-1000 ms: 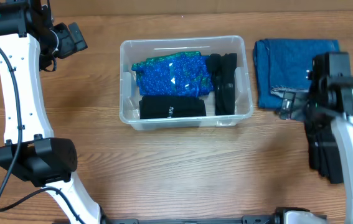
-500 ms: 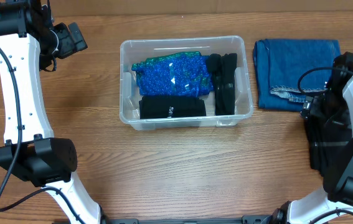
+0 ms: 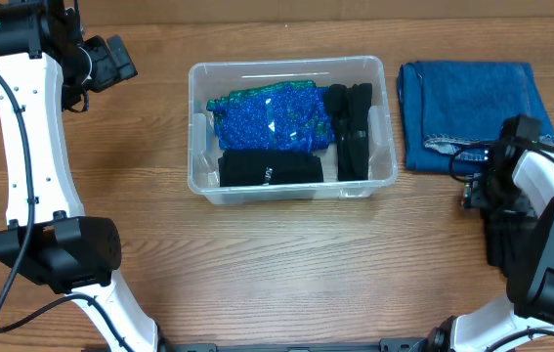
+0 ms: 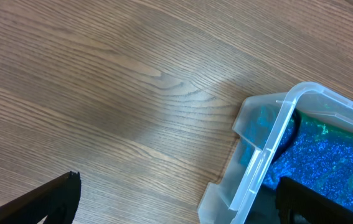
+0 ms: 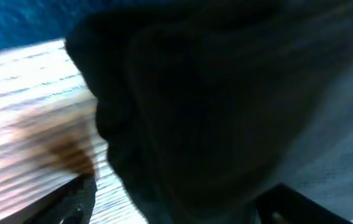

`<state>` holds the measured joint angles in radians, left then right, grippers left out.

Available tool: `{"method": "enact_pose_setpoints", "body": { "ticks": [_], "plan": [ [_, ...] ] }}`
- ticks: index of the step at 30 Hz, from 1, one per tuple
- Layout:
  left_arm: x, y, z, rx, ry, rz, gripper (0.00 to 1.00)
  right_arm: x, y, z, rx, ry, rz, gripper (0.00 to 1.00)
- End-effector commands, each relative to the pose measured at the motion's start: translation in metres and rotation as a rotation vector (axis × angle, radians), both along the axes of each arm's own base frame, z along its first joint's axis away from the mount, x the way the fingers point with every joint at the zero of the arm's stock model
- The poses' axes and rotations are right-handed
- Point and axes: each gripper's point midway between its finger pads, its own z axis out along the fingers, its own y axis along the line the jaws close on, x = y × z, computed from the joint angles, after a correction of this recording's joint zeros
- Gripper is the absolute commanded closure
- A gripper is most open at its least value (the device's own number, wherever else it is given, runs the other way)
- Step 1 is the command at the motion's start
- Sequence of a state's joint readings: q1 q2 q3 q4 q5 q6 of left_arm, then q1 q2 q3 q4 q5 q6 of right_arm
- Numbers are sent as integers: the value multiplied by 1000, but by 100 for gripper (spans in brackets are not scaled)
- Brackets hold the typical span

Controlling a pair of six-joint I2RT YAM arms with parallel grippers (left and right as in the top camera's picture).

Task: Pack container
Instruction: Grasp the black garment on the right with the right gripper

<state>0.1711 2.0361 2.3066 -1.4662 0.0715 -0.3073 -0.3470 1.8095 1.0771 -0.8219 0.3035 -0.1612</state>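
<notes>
Inside the container (image 3: 291, 63), three garments (image 3: 267, 119); left fingers (image 4: 45, 202) spread empty, right fingers (image 5: 70, 202) spread over one black garment (image 5: 195, 112).

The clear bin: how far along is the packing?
Roughly halfway, I'd judge. Done: the container holds a sparkly blue cloth, a folded black piece and a black strip along its right side. In hand: the right tool hovers open over a black garment on the table, apparently not gripping it yet. Left: that garment and the folded blue cloth beside the container.
</notes>
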Motion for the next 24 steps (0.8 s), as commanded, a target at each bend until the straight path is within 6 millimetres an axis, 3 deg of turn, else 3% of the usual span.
{"method": "enact_pose_setpoints", "body": {
  "ticks": [1, 3, 5, 6, 7, 12, 17, 24],
  "plan": [
    [2, 2, 7, 7, -23, -5, 0, -4, -6, -5, -38, 7, 10, 29],
    [2, 2, 7, 7, -23, -5, 0, -3, -10, -3, -62, 7, 8, 36],
    [2, 2, 7, 7, -23, -5, 0, -3, -14, -2, -85, 9, 6, 55],
    [2, 2, 7, 8, -23, -5, 0, -3, -14, -2, -85, 7, 5, 71],
    [2, 2, 7, 8, -23, -5, 0, -2, -14, -2, -86, 3, 5, 96],
    [2, 2, 7, 8, -24, -5, 0, 7, -7, 12, -76, -5, -17, 96],
    [2, 2, 7, 7, -23, -5, 0, 30, 14, 59, 2, -32, -53, 96],
    [2, 2, 7, 8, -23, -5, 0, 58, 36, 120, 133, -219, -37, 96]
  ]
}}
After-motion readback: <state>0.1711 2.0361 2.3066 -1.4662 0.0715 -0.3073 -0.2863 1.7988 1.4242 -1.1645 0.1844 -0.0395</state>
